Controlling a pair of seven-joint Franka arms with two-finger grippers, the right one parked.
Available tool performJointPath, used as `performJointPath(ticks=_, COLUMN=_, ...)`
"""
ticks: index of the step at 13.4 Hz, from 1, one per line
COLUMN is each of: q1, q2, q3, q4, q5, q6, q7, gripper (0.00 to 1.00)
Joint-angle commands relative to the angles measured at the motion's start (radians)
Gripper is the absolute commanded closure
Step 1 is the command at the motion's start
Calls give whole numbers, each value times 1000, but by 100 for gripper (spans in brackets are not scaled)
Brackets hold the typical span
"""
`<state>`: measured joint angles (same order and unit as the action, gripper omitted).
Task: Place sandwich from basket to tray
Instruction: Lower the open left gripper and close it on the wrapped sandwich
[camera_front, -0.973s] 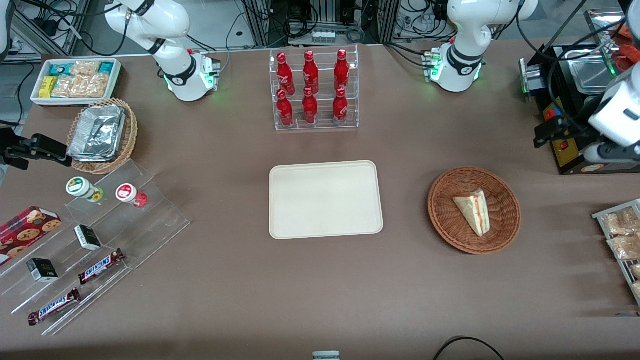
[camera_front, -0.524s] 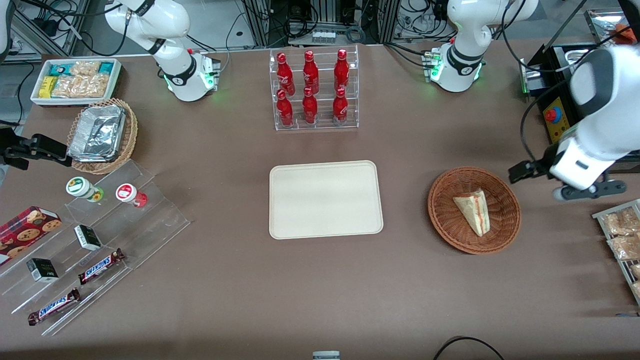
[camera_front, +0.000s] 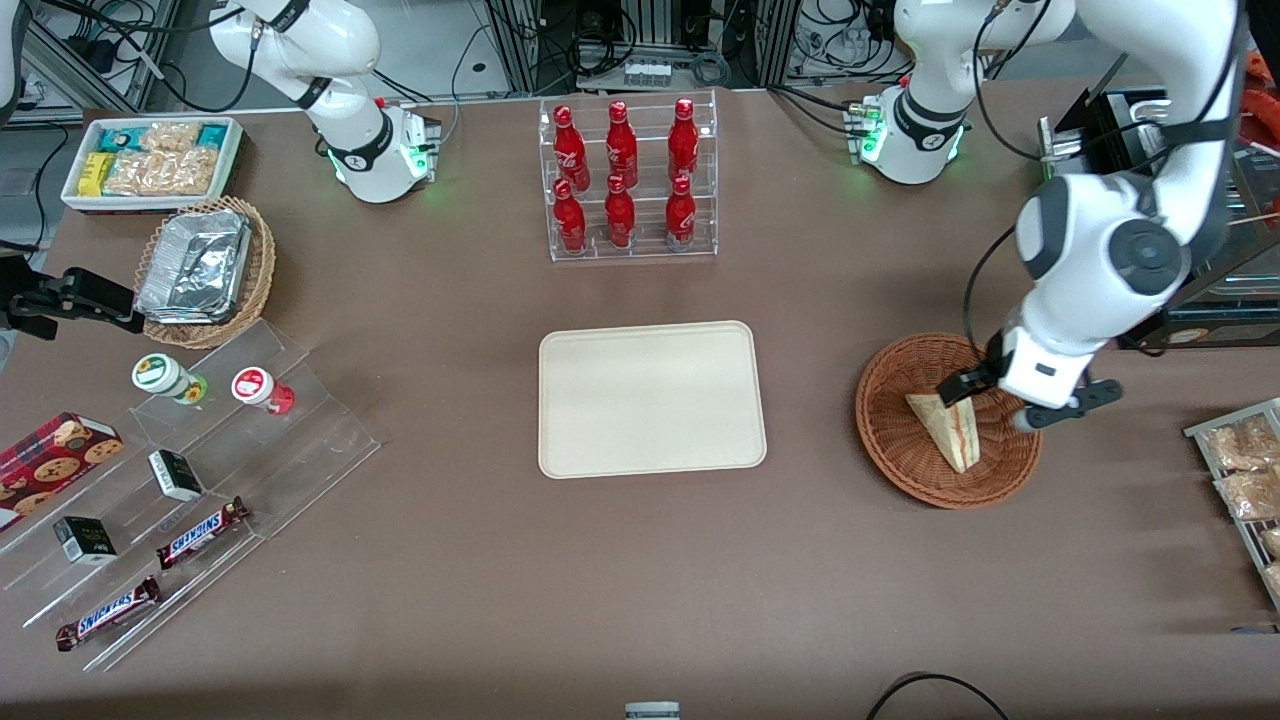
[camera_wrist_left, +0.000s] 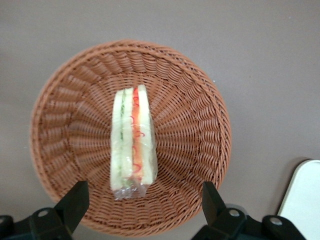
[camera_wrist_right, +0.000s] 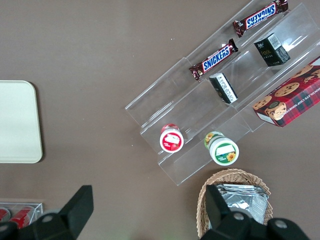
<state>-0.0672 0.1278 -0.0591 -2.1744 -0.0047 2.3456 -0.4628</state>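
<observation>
Only my arm moved so far. Sandwich (camera_wrist_left: 132, 141) lying in wicker basket (camera_front: 900, 455), ungrasped. I'm hovering gripper (camera_wrist_left: 142, 207) above it, fingers (camera_wrist_left: 74, 204) spread, straddling wedge — no contact. Grasp, lift, carry to bare tray (camera_front: 652, 398) all remaining.

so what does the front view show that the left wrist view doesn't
Only the front view shows the whole tray, the rack of red bottles, the snack displays toward the parked arm's end, and the working arm itself above the basket.

Only the left wrist view shows the sandwich's layered cut edge straight on, and the open end effector with a finger either side of the sandwich's end.

Both show the sandwich lying in the reddish-brown wicker basket on the brown table, not yet gripped.
</observation>
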Motion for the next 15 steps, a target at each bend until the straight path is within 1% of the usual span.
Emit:
performJointPath(ticks=1, q1=0, q2=21, q3=5, q4=-41, q5=3, q6=52, q7=-22, gripper=0)
performJointPath(ticks=3, q1=1, q2=27, q3=7, q4=-45, q5=11, q6=52, q7=-19, gripper=0)
performJointPath(ticks=6, q1=7, q2=29, q3=10, q4=-62, q5=52, q6=52, q7=-20, gripper=0)
performJointPath(ticks=15, q1=10, q2=104, q3=18, q4=-70, q5=52, q6=60, q7=-22, gripper=1)
